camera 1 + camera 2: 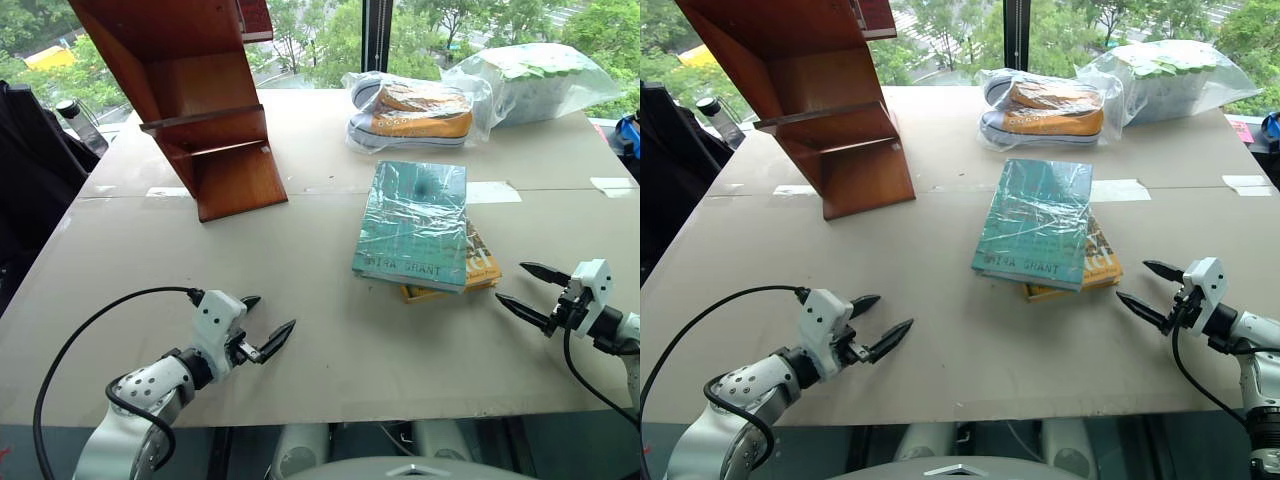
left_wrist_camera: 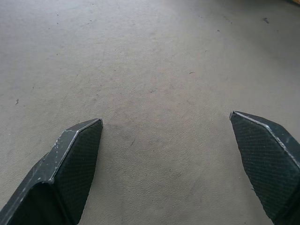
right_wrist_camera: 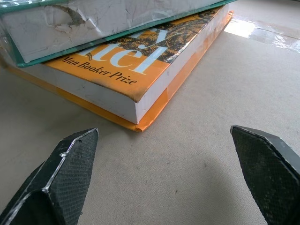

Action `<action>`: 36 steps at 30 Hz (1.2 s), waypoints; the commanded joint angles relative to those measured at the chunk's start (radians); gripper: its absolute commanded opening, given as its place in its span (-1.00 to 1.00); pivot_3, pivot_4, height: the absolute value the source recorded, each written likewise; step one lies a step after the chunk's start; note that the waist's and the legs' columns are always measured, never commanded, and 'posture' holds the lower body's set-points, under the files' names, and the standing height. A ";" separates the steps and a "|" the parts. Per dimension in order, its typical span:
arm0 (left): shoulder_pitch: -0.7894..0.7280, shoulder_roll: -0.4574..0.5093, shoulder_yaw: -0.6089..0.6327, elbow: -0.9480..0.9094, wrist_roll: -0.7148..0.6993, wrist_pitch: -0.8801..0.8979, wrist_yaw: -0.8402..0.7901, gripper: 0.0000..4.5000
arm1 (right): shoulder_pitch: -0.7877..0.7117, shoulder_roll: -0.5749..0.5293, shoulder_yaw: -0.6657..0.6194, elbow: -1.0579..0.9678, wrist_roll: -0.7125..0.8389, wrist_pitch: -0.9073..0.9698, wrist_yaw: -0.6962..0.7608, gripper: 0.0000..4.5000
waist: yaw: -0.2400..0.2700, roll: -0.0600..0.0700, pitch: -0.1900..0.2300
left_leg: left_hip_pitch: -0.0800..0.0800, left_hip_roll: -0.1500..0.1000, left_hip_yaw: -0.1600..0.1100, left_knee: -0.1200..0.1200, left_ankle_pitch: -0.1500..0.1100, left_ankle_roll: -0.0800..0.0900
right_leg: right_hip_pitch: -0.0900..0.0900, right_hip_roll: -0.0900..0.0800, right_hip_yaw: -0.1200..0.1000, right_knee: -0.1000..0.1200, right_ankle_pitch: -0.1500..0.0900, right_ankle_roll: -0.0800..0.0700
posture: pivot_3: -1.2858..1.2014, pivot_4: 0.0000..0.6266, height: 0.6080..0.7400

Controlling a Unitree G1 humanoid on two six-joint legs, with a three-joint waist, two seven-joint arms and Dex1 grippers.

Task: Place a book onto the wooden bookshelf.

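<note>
Covering orange book (image 1: 480,268): teal book (image 1: 412,225)

The book (image 1: 412,225) is teal-green under glossy clear wrap, with dark lettering on its cover. Beneath it, the smaller book (image 3: 140,70) is orange with white lettering. The wooden bookshelf (image 1: 190,100) is reddish-brown and polished. The worktop (image 1: 330,330) is plain beige. A sneaker (image 1: 415,115) at twelve o'clock is yellow-orange with a white sole.

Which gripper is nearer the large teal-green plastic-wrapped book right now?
Right. The right gripper sits open just beside the teal-green plastic-wrapped book, off its near right corner. The left gripper, also open, hangs farther off, across bare table.
</note>
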 commanded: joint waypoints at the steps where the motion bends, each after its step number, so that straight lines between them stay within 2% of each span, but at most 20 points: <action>1: -0.001 -0.003 0.015 -0.008 -0.015 -0.019 -0.007 0.99 | 0.002 -0.028 -0.037 -0.012 0.023 -0.005 0.029 1.00 | 0.000 0.000 0.000 | 0.000 0.000 0.000 0.000 0.000 0.000 | 0.000 0.000 0.000 0.000 0.000 0.000 | 0.03 -0.52 0.28; 16: -0.088 -0.032 -0.017 -0.014 -0.057 -0.002 -0.008 0.99 | 0.033 -0.038 -0.054 -0.028 0.038 -0.012 0.031 1.00 | 0.002 -0.001 0.001 | -0.001 0.000 0.001 0.001 0.000 0.000 | 0.000 0.000 -0.001 0.000 0.000 0.000 | 0.03 -0.52 0.28; 26: -0.256 -0.028 -0.049 0.032 -0.112 0.078 -0.034 0.99 | 0.078 -0.037 -0.087 -0.121 0.063 0.004 0.020 1.00 | 0.002 -0.001 0.001 | -0.001 0.000 0.001 0.001 0.000 0.000 | 0.000 0.001 -0.001 0.001 0.000 0.000 | 0.03 -0.52 0.28; 30: -0.408 -0.048 -0.061 0.123 -0.222 0.238 -0.040 0.99 | 0.161 -0.068 -0.126 -0.307 0.145 0.094 0.024 1.00 | 0.006 -0.001 0.000 | -0.001 -0.001 0.000 0.002 0.000 0.000 | 0.001 0.002 -0.001 0.002 0.000 0.000 | 0.03 -0.52 0.28; 36: -0.664 -0.170 0.000 0.285 -0.514 0.583 0.026 0.99 | 0.237 -0.100 -0.189 -0.578 0.255 0.228 -0.024 1.00 | 0.000 -0.006 0.002 | 0.000 -0.001 -0.002 0.005 0.000 0.000 | 0.003 0.002 -0.002 0.002 0.000 0.000 | 0.03 -0.52 0.28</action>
